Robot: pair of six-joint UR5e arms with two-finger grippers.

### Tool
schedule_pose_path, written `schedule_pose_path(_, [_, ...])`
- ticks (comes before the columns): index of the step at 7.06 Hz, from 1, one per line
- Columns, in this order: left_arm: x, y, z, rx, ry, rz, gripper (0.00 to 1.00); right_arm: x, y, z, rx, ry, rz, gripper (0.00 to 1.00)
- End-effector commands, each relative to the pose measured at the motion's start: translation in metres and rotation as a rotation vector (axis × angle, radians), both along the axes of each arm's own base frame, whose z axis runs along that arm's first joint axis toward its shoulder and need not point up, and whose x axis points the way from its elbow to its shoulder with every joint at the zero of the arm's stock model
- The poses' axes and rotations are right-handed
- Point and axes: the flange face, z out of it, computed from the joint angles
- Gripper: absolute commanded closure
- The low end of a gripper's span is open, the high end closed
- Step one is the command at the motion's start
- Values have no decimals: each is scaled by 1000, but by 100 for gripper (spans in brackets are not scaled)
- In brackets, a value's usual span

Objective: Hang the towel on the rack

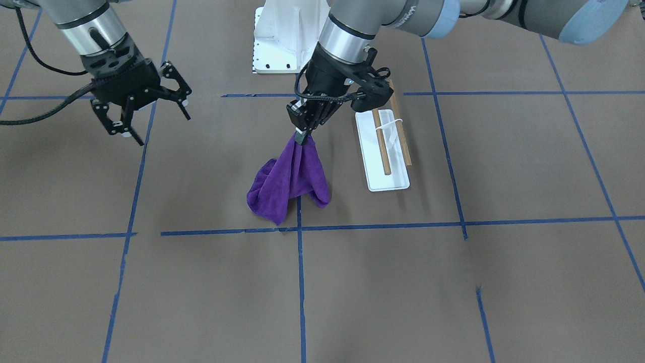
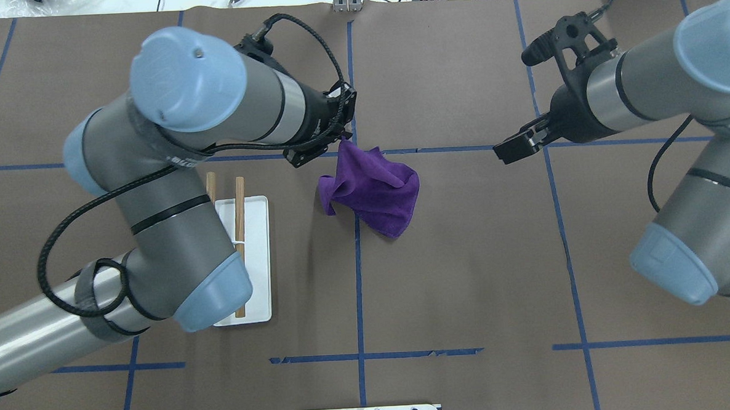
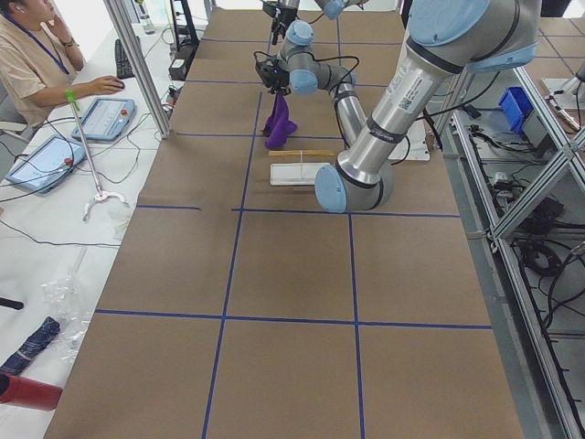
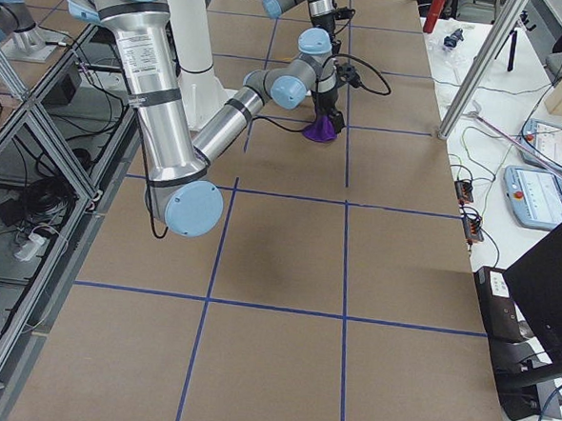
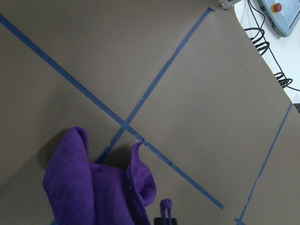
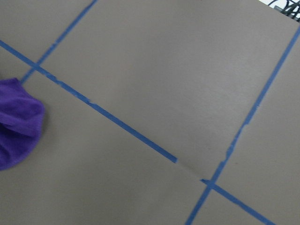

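Note:
A purple towel (image 1: 289, 181) hangs from my left gripper (image 1: 301, 137), which is shut on its top corner; the lower folds rest on the brown table. It also shows in the overhead view (image 2: 373, 189) and the left wrist view (image 5: 93, 187). The rack (image 1: 387, 151) lies beside it: a flat white base with two thin brown rods (image 2: 239, 210) joined by a white bracket, partly hidden under my left arm in the overhead view. My right gripper (image 1: 151, 118) is open and empty, held above the table well apart from the towel; it also shows in the overhead view (image 2: 516, 146).
Blue tape lines (image 1: 300, 282) grid the brown table. The white bolted robot pedestal (image 1: 282, 38) stands behind the rack. An operator (image 3: 37, 55) sits at a side desk with control pendants (image 3: 101, 119).

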Motion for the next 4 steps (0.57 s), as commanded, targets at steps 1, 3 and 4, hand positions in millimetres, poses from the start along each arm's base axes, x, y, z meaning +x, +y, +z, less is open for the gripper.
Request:
schedule_pose_path(1, [-41, 7, 63, 97, -122, 35, 100, 72, -66, 87, 15, 138, -108, 0])
schedule_pose_path(3, [-72, 1, 121, 158, -250, 66, 100, 138, -98, 153, 24, 168, -208, 0])
schedule_pose_path(4, [-96, 3, 145, 232, -324, 103, 100, 159, -102, 184, 1, 184, -225, 0])
